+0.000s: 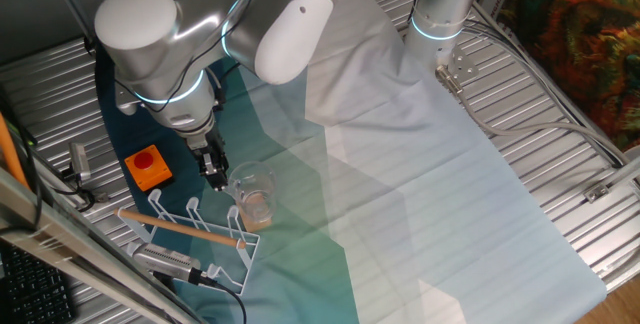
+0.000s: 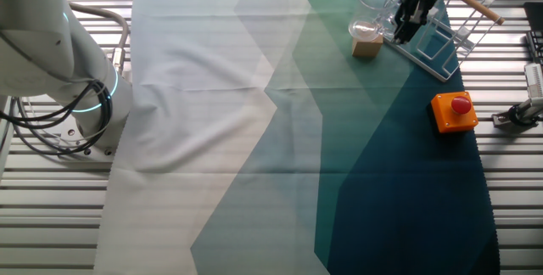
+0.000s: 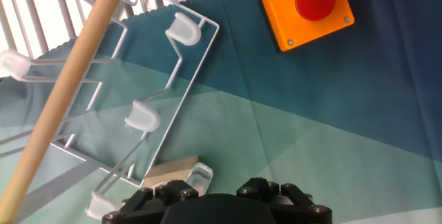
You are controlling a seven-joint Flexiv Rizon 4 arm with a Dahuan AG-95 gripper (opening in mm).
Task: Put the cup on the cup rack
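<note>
Item 1: the cup [image 1: 251,186], clear, is standing upright with its mouth facing up, resting on a tan wooden block [image 1: 257,210] just beside the cup rack [image 1: 190,230]. The gripper [image 1: 213,172] is hanging at the cup's rack-side wall; whether its jaws are pinching it, I cannot tell. An orange box [image 1: 148,167] is sitting near the rack.

Table [image 1: 560,144] of ribbed metal slats, draped with a cloth [image 2: 254,139] in white, pale-blue and teal facets. Resting on the cloth: white wire cup rack [image 1: 190,232] with wooden rod, orange box [image 2: 453,111] with red button, tan wooden block [image 2: 366,47].
</note>
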